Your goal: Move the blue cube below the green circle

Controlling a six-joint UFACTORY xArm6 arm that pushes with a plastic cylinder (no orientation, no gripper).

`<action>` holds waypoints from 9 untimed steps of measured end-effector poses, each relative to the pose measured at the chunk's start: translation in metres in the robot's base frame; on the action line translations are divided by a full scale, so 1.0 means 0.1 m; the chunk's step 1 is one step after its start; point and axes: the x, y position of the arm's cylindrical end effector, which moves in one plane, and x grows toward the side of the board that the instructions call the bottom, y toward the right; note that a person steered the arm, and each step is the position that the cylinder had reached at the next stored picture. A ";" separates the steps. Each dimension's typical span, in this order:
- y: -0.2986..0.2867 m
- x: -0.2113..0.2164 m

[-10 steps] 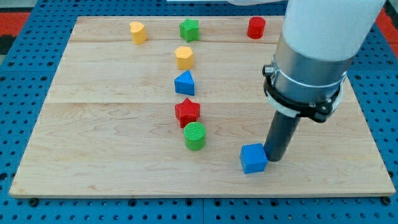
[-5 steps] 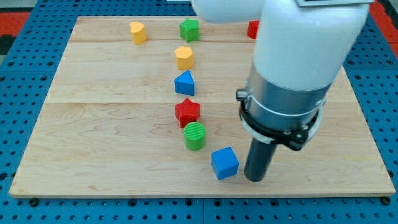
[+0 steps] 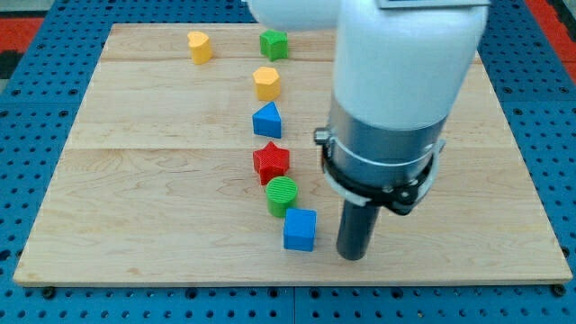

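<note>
The blue cube lies near the board's bottom edge, just below and slightly right of the green circle, touching or nearly touching it. My tip rests on the board a short way to the right of the blue cube, with a small gap between them. The arm's wide white and grey body hides the board above the tip.
A red star touches the green circle's top. Above it in a column stand a blue triangle, a yellow hexagon and a green star. A yellow block is at the top left.
My tip has slid left along the bottom of the board, pushing the blue cube left until it sits under the green circle. The arm now hides the red cylinder at the top.
</note>
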 end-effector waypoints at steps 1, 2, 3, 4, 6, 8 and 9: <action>0.03 -0.03; 0.02 -0.04; -0.11 -0.08; -0.40 -0.10; -0.46 -0.16; -0.53 -0.21; -0.40 -0.20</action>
